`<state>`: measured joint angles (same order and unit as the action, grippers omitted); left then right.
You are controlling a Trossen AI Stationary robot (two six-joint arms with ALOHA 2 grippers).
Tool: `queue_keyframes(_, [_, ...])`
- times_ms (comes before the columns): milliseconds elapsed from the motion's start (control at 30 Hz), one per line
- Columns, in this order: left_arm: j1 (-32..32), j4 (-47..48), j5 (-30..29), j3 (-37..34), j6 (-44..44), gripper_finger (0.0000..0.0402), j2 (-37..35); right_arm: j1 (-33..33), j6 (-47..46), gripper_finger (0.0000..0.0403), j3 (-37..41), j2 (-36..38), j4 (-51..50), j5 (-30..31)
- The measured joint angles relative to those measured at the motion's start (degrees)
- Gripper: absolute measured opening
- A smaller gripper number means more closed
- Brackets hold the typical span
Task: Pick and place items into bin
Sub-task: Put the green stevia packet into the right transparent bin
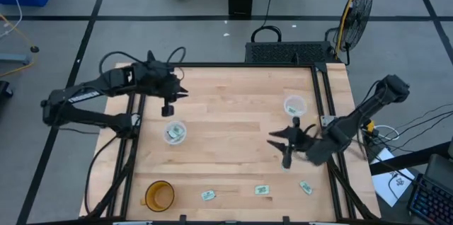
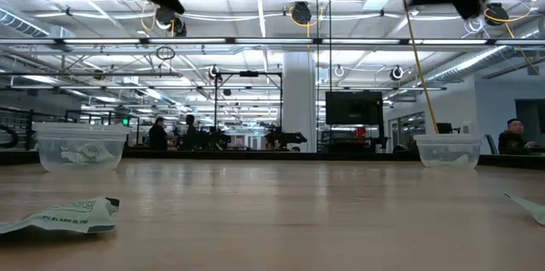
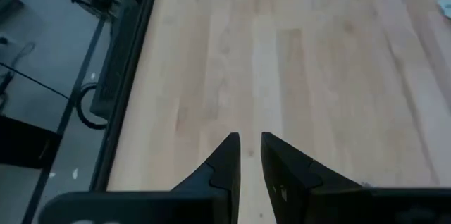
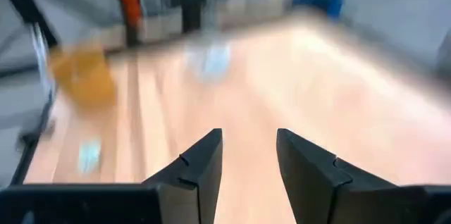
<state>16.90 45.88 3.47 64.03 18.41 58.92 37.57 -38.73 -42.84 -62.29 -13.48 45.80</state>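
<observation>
Right claw (image 1: 283, 144) hangs above the right half of the worktop (image 1: 233, 105), near the right-hand clear cup (image 1: 294, 105), with its two fingers (image 4: 201, 164) spread and nothing between them. Left claw (image 1: 168, 105) hovers over the left part of the wood, just beyond the left-hand clear cup (image 1: 175, 131); its fingers (image 3: 225, 164) stand a narrow slit apart and grip nothing. Three packets lie flat along the near edge of the worktop: one packet (image 1: 208, 195) close to an orange cup (image 1: 159, 194), a second packet (image 1: 262, 189) toward the middle, and a third packet (image 1: 305, 187) nearer the right rail. Each is a small flat rectangle, pale green and white; in the low view the nearest one (image 2: 64, 216) looks crinkled with dark print on it. Both clear cups hold more such pieces, seen through their walls, and the left one shows green and white inside from above. Pale wooden planks make up the surface, framed by dark rails. Beyond it stand a black basket (image 1: 283, 52) and a floor fan (image 1: 354, 6) on grey flooring. Looking level across the wood, a large hall appears with ceiling lights, a dark screen (image 2: 353, 107), and people (image 2: 158, 133) far back, one seated person (image 2: 513, 136) at right.
</observation>
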Motion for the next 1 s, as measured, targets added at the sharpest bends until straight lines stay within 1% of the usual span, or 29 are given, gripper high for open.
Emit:
queue_keyframes(67, [0.12,-3.23,-0.87,-2.44,0.62,0.0065,-0.5,0.02,-12.4,0.0128,0.05,-1.89,-8.16,-9.06])
queue_keyframes(133, [0.14,-6.1,-2.17,-5.09,1.39,0.0065,-0.6,0.13,-21.81,0.0128,0.05,-4.42,-12.71,-16.62])
queue_keyframes(167, [0.14,-7.57,-2.39,-6.38,1.72,0.0065,-0.53,0.24,-24.51,0.0128,0.05,-5.84,-14.23,-19.5])
queue_keyframes(233, [0.12,-9.63,-2.45,-8.79,2.57,0.0065,-0.38,0.71,-26.71,0.0128,0.05,-8.69,-16.24,-24.06])
queue_keyframes(300, [0.14,-10.15,-2.47,-10.8,2.99,0.0065,-0.38,0.81,-28.31,0.0128,0.05,-11.37,-18.59,-28.62])
queue_keyframes(400, [0.12,-10.14,-3.69,-12.9,2.39,0.0065,-0.38,0.8,-33.53,0.0128,0.05,-14.38,-21.88,-33.92])
queue_keyframes(467, [0.14,-10.21,-4.28,-13.86,1.6,0.0065,-0.38,0.78,-35.81,0.0128,0.05,-15.83,-22.83,-35.95])
queue_keyframes(533, [0.12,-10.08,-5.05,-14.35,1.42,0.0065,-0.36,0.8,-36.05,0.0128,0.05,-17.06,-23.18,-36.97])
queue_keyframes(733, [0.12,-10.22,-5.04,-14.44,1.4,0.0065,-0.36,0.8,-37.28,0.0128,0.13,-20.46,-26.04,-36.87])
queue_keyframes(1000, [0.12,-10.19,-5.05,-14.44,1.34,0.0065,-0.34,0.72,-37.14,0.0125,3.45,-23.45,-24.56,-35.3])
